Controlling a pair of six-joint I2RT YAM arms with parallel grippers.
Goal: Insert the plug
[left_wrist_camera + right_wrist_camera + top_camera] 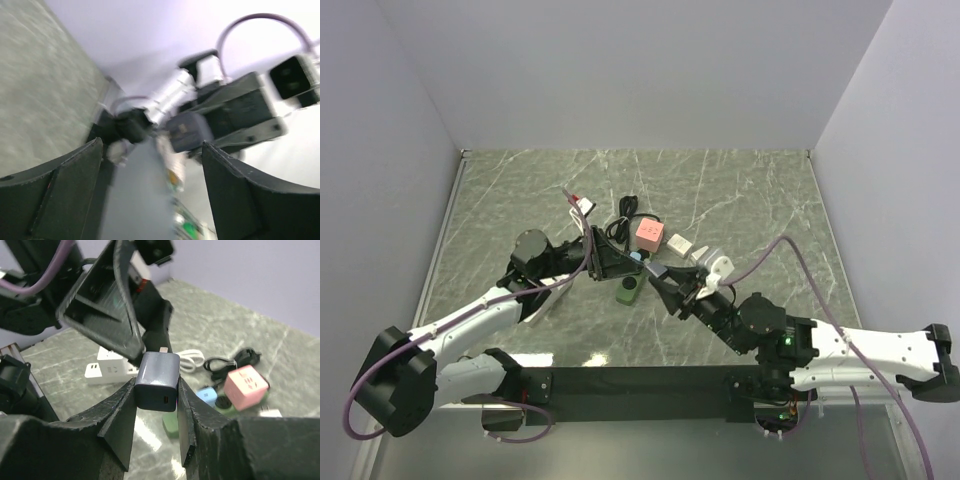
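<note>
The counter [740,190] is showing a polished grey-green marble pattern with pale veins, hemmed in by plain matte walls. The right hand [156,388] is clamping the plug [159,377] between two black, wedge-shaped fingers [122,415] and holding it clear above the middle of the counter. The plug is a small slate-blue charger block with rounded corners and a smooth plastic shell, a slim oval port facing the wrist camera and a metal prong poking from its far end. The left hand [150,150] is hovering just beside it, its broad black fingers [60,190] standing wide apart and gripping nothing — its own wrist view is coming through blurred. Beyond the plug, a flat white power strip [111,370] is lying on the counter, and a coiled white cable [192,359], a looped black cable [235,359] and a glossy pink cube [245,385] are sitting close together farther along.
</note>
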